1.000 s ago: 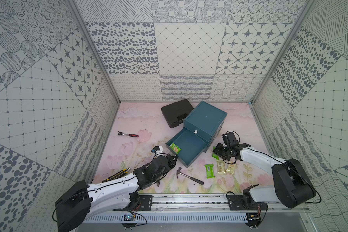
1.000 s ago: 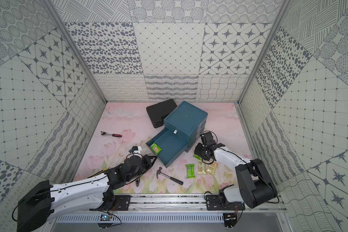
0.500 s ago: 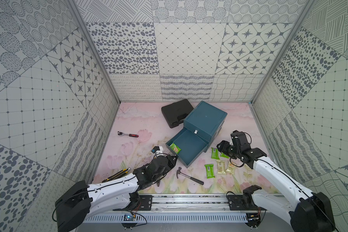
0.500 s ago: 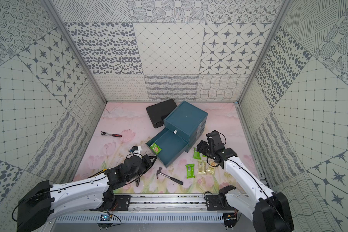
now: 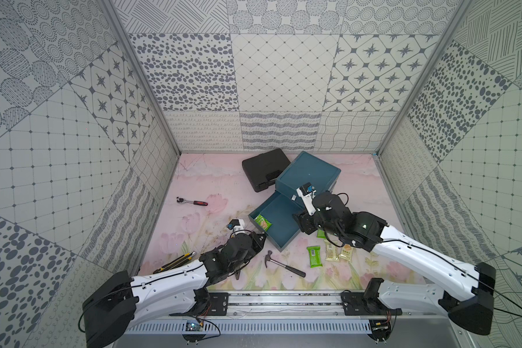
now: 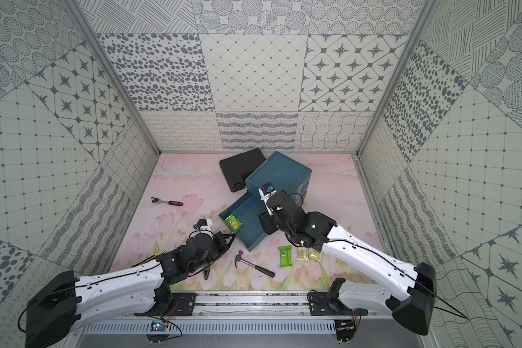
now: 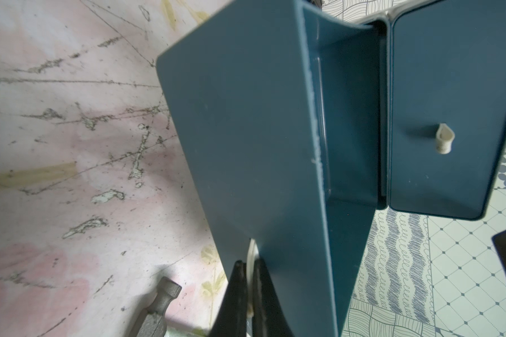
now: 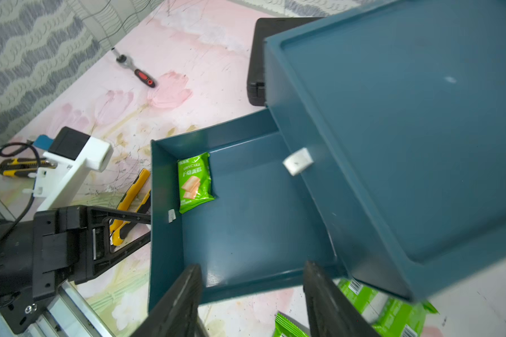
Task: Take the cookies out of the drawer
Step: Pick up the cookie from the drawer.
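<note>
2 arms, 1 teal cabinet at approx 1 o'clock on the pink surface, w/ 1 drawer pulled out toward 7 o'clock. Cookies: 1 green pkt lies flat inside the drawer, in its 9 o'clock corner against the front wall. Outside, at the drawer's 5 o'clock, both top views show 1 loose green pkt and 2 beige pkts side by side just beside it. A top view also shows 1 half-hidden green pkt under the right arm. The right wrist view shows 3 bits of green wrapper past the drawer; can't tell if that's 2 or 3 pkts. Left end effector: fingers pressed together, pinching the drawer's white pull tab at the front wall. Right end effector: fingers spread apart, empty, hovering over the drawer's 3 o'clock edge, apart from every pkt. Other items, 1 each: hammer at the drawer's 6 o'clock; red-handled ratchet at its 9 o'clock, well apart; black case just beside the cabinet at 10 o'clock; yellow-black utility knife at approx 8 o'clock on the surface; yellow-handled pliers under the left arm.
</note>
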`<state>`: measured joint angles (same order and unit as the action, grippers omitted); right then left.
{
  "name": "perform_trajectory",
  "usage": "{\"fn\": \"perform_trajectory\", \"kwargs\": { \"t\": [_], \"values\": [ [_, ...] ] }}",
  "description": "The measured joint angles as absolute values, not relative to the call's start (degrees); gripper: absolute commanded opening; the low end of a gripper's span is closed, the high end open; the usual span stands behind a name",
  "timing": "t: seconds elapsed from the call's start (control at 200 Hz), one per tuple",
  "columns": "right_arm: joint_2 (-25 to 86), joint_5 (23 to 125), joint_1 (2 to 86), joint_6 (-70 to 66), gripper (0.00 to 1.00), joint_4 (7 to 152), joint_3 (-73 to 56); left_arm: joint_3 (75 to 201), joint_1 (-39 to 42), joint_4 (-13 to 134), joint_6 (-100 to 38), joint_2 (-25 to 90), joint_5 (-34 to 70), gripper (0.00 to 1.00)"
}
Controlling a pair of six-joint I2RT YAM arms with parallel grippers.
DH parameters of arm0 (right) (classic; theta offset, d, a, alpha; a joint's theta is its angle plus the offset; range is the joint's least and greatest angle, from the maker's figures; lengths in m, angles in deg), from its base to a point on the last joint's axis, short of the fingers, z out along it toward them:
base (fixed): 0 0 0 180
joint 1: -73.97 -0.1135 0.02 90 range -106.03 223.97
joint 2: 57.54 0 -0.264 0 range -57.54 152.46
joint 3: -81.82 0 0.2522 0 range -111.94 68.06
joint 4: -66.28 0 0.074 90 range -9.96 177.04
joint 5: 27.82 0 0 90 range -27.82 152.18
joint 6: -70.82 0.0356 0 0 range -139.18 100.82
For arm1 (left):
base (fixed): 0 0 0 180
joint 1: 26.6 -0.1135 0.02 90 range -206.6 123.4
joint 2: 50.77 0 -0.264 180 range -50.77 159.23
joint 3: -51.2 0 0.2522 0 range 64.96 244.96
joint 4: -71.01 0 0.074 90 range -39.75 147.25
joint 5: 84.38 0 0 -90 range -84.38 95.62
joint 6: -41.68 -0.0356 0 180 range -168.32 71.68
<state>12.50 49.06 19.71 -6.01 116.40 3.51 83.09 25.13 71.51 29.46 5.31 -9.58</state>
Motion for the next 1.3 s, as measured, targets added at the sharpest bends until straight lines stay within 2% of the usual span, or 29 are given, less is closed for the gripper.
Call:
{"fn": "perform_trajectory", "kwargs": {
  "t": [0.35,0.61,1.021,1.146,1.301],
  "values": [
    [35.0,56.2,19.0,-13.9,0.6,120.2,-12.2,83.1,25.1,71.5,29.5,5.2,-9.5,0.0],
    [46.7,58.9,19.2,-15.7,0.59,123.3,-20.3,82.5,25.1,71.6,29.5,4.7,-9.5,0.0],
    [55.9,62.0,19.4,-16.5,0.59,126.5,-27.0,82.4,25.1,71.1,29.5,3.7,-9.5,0.0],
    [57.8,62.2,19.4,-16.6,0.57,126.9,-28.0,82.4,25.1,70.9,29.5,3.7,-9.5,0.0],
    [58.1,60.6,19.7,-16.4,0.49,127.2,-28.0,82.4,25.1,70.0,29.5,3.7,-9.5,0.0]
  ]
}}
